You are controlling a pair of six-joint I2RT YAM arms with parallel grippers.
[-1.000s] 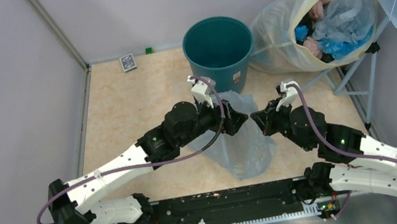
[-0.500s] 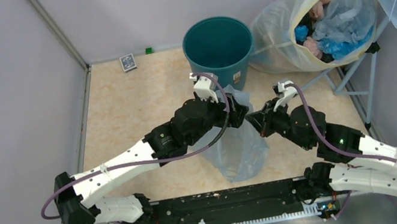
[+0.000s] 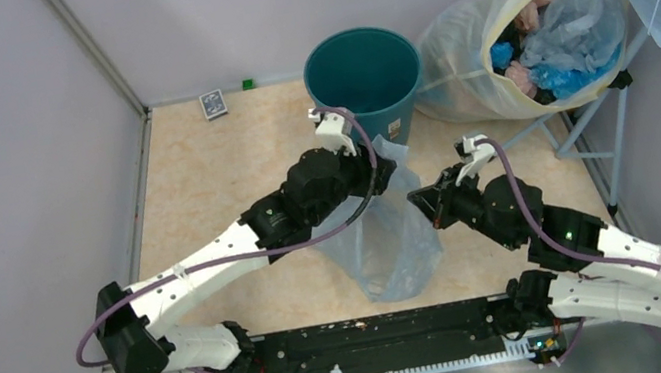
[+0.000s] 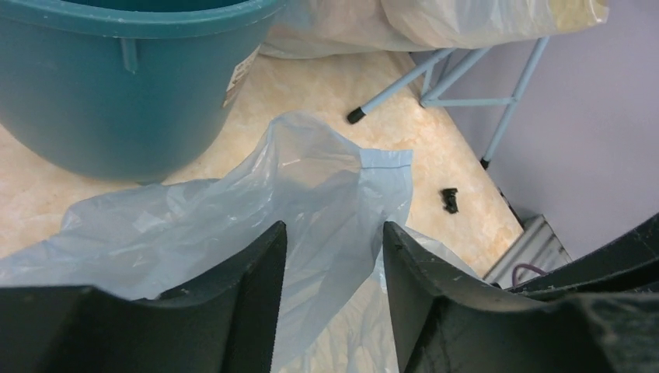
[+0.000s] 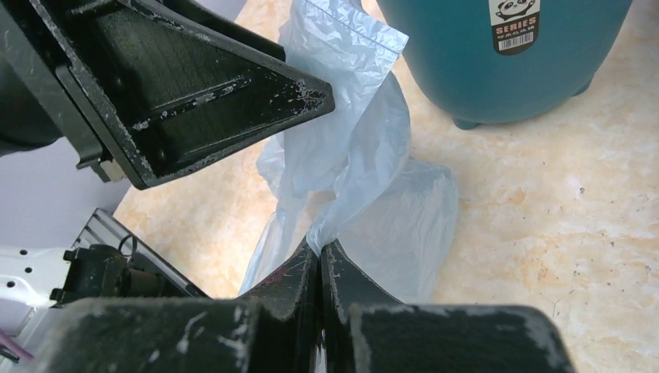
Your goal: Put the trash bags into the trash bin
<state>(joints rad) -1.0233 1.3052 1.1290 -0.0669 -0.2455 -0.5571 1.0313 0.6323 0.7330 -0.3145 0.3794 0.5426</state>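
Since a second ago the left pincer point(image 4: 334, 233) has been advanced, and the trash bag point(image 4: 326, 179) carried with it: bag mouth now just short of the trash bin point(image 4: 116, 101) ahead of its tips. Left jaws apart, film between. Right pincer point(image 5: 320, 250) closed on a fold; tail trailing on the surface point(image 5: 544, 202) below. Judged: rim not yet cleared.

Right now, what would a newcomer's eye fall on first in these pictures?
The pale-blue trash bag hangs at mid-table between both arms, a fold pinched in the shut right pincer while the open left pincer straddles its top. Behind it stands the dark-teal trash bin, the bag not yet in it. To the bin's right lies a bulging yellowish sack of blue and pink bags.
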